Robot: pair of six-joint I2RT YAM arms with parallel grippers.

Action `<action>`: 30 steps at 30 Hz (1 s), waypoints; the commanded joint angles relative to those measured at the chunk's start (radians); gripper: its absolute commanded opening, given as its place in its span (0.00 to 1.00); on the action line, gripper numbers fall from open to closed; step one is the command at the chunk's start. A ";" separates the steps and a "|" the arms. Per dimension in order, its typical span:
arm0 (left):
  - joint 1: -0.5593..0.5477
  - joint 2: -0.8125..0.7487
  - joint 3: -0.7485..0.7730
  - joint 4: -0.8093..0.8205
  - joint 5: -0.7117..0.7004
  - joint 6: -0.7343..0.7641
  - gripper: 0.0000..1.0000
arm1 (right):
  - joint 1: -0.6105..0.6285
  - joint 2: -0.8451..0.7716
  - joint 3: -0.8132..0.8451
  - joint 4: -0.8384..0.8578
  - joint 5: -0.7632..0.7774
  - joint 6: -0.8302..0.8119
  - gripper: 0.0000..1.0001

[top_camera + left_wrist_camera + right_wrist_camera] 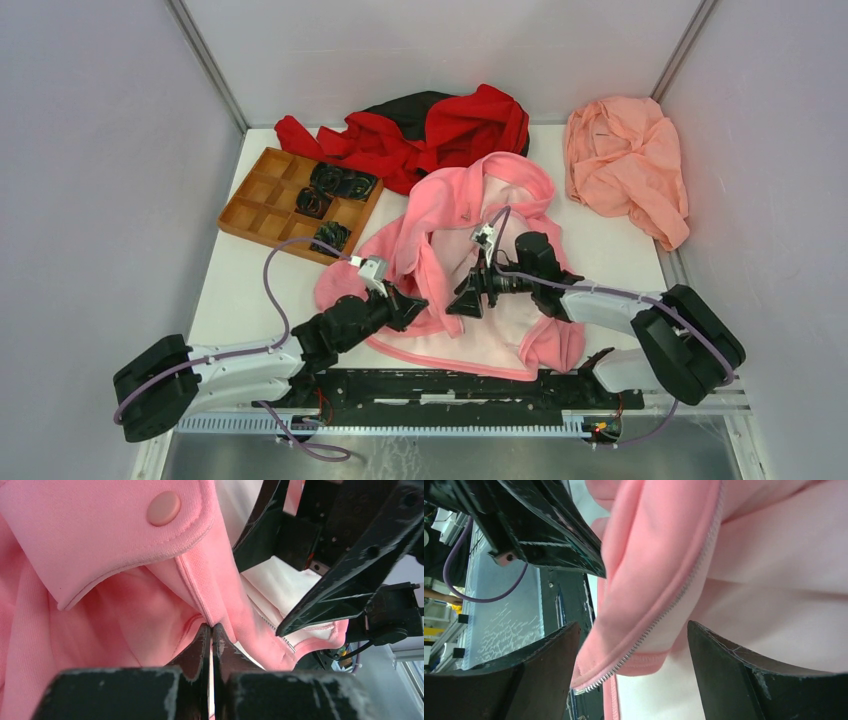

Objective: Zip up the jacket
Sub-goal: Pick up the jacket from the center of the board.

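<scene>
The pink jacket (470, 200) lies open in the middle of the table, its paler lining facing up. My left gripper (418, 303) is shut on a fold of the jacket's front edge, as the left wrist view (211, 628) shows, just below a flap with a pink snap button (164, 508). My right gripper (462, 298) faces it from the right. It is open, and the hanging lower end of the front edge with its metal zipper teeth (664, 615) lies between the jaws (633, 630) without touching them. The zipper pull is not visible.
A red-and-black garment (430, 130) lies at the back. A salmon cloth (625, 165) lies at the back right. A wooden compartment tray (265, 205) with black items (340, 185) stands at the left. A black rail (450, 385) runs along the near edge.
</scene>
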 commanded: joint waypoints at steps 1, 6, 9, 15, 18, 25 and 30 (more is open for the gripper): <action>0.004 -0.007 -0.016 0.072 0.015 0.038 0.02 | 0.004 0.019 -0.041 0.099 0.028 0.079 0.84; 0.005 -0.007 -0.020 0.076 0.018 0.038 0.02 | 0.028 0.037 -0.083 0.219 -0.025 0.168 0.83; 0.005 -0.008 -0.026 0.082 0.018 0.036 0.02 | 0.045 0.033 -0.077 0.246 -0.057 0.196 0.82; 0.004 -0.009 -0.033 0.087 0.017 0.037 0.02 | 0.051 0.002 -0.087 0.258 -0.064 0.220 0.80; 0.007 -0.007 -0.034 0.086 0.017 0.039 0.02 | 0.049 -0.010 -0.086 0.256 -0.058 0.228 0.78; 0.006 -0.009 -0.042 0.085 0.012 0.034 0.02 | 0.041 -0.025 -0.069 0.243 -0.066 0.249 0.73; 0.006 -0.003 -0.036 0.087 0.009 0.034 0.02 | 0.033 -0.035 -0.069 0.236 -0.064 0.248 0.69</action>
